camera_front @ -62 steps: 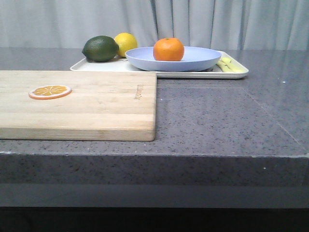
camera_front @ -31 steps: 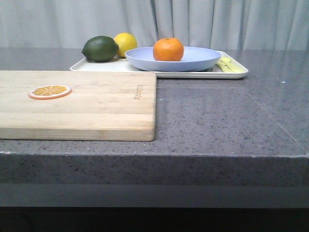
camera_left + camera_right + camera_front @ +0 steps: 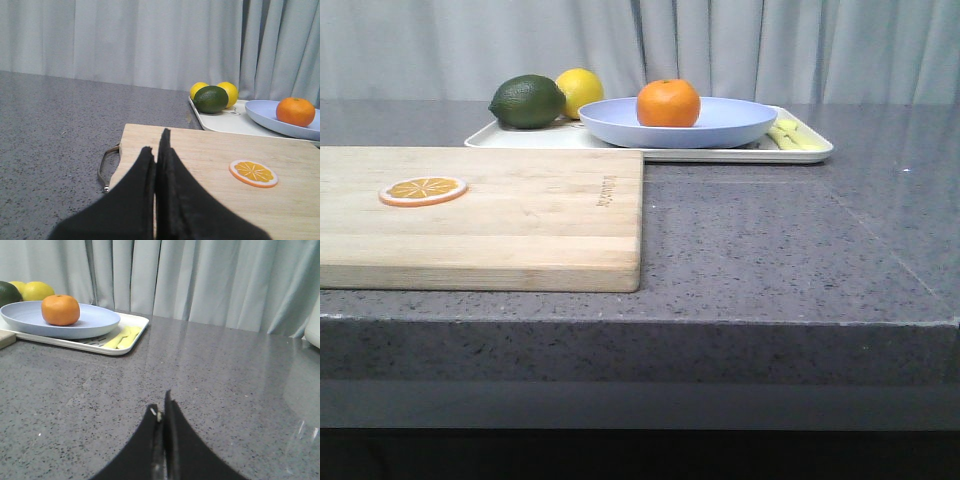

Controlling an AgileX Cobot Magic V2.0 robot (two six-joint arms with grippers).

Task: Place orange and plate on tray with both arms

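Note:
The orange (image 3: 668, 102) rests in the lavender-blue plate (image 3: 730, 125), and the plate lies on the cream-white tray (image 3: 810, 152) at the back of the table. The wrist views show them too: orange (image 3: 295, 111) (image 3: 60, 309), plate (image 3: 265, 113) (image 3: 95, 321), tray (image 3: 225, 121) (image 3: 122, 347). My left gripper (image 3: 156, 142) is shut and empty above the near end of the wooden board, far from the tray. My right gripper (image 3: 161, 407) is shut and empty over bare grey countertop, well to the right of the tray. Neither arm shows in the front view.
A wooden cutting board (image 3: 520, 215) with a flat orange slice (image 3: 422, 189) fills the left front. A dark green avocado (image 3: 527, 101) and a yellow lemon (image 3: 582, 88) sit on the tray's left end, and pale yellow-green cutlery (image 3: 792, 135) on its right end. Curtains hang behind.

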